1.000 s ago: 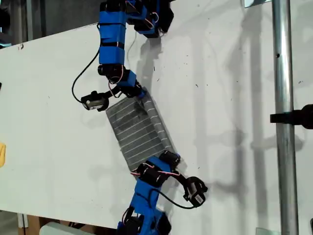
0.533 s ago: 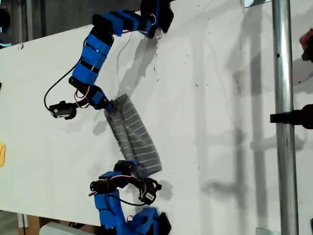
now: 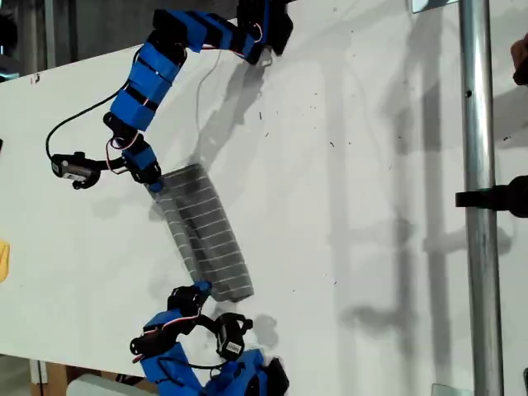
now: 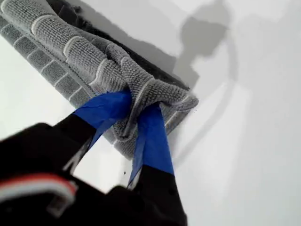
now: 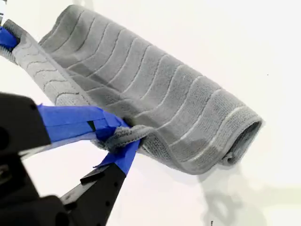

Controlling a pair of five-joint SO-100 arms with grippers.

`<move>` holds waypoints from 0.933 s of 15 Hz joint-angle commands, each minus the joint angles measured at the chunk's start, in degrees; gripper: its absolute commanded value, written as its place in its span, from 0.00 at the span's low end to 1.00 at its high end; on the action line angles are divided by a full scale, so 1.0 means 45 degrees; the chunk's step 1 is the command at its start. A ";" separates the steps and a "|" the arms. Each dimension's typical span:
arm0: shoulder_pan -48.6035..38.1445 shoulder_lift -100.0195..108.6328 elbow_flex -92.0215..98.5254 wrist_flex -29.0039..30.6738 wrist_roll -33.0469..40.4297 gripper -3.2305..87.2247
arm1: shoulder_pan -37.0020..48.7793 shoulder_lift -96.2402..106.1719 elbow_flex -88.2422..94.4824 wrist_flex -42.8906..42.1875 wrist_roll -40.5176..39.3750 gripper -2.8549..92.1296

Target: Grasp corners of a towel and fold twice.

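The towel lies on the white table as a narrow folded strip, grey with thin white stripes, running diagonally through the middle of the exterior view. My first gripper is shut on the corners at the strip's upper end. The first wrist view shows its blue fingers pinching bunched cloth. My second gripper is shut on the corners at the lower end. In the second wrist view, that gripper clamps the towel at its edge. The rolled fold lies on the far side.
A vertical metal pole with a black clamp stands at the exterior view's right. A small yellow object sits at the exterior view's left edge. The table ends just past the second arm's base.
Both arms swung towards the exterior view's left with the corners held. The wide towel was folded over into a narrow strip, which has shifted leftwards.
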 commanded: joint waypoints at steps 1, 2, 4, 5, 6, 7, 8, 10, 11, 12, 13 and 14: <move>0.0938 0.0664 0.1523 -0.0918 -0.0859 0.00 | 0.0352 0.1289 0.0859 -0.0234 0.0137 0.03; 0.1230 0.0684 0.2480 -0.1562 -0.1211 0.00 | 0.0352 0.1133 0.1172 0.0137 0.0156 0.03; 0.1660 0.0742 0.3887 -0.2773 -0.1719 0.00 | 0.0176 0.0977 0.2051 0.0605 0.0332 0.03; 0.1816 0.0762 0.4434 -0.3301 -0.1914 0.00 | 0.0098 0.0781 0.2285 0.0879 0.0449 0.03; 0.1914 0.0664 0.4902 -0.3730 -0.2051 0.00 | 0.0039 0.0547 0.2500 0.0996 0.0527 0.03; 0.2012 0.0527 0.5254 -0.4102 -0.2090 0.00 | 0.0000 0.0293 0.2715 0.1016 0.0645 0.03; 0.2070 0.0488 0.5508 -0.4414 -0.2187 0.01 | -0.0020 -0.0078 0.2773 0.1016 0.0703 0.03; 0.2266 0.0000 0.5410 -0.4570 -0.2246 0.01 | 0.0098 -0.0801 0.2773 0.1035 0.0781 0.03; 0.2559 -0.0430 0.5156 -0.4648 -0.2441 0.01 | 0.0098 -0.1055 0.2773 0.1094 0.0820 0.03; 0.2871 -0.0918 0.5059 -0.4941 -0.2754 0.03 | 0.0078 -0.1328 0.2773 0.1133 0.0820 0.03; 0.3027 -0.1484 0.5039 -0.5254 -0.3027 0.05 | 0.0059 -0.1699 0.2656 0.1270 0.0820 0.03; 0.3164 -0.2031 0.4922 -0.5449 -0.3262 0.07 | 0.0039 -0.1934 0.2637 0.1289 0.0840 0.03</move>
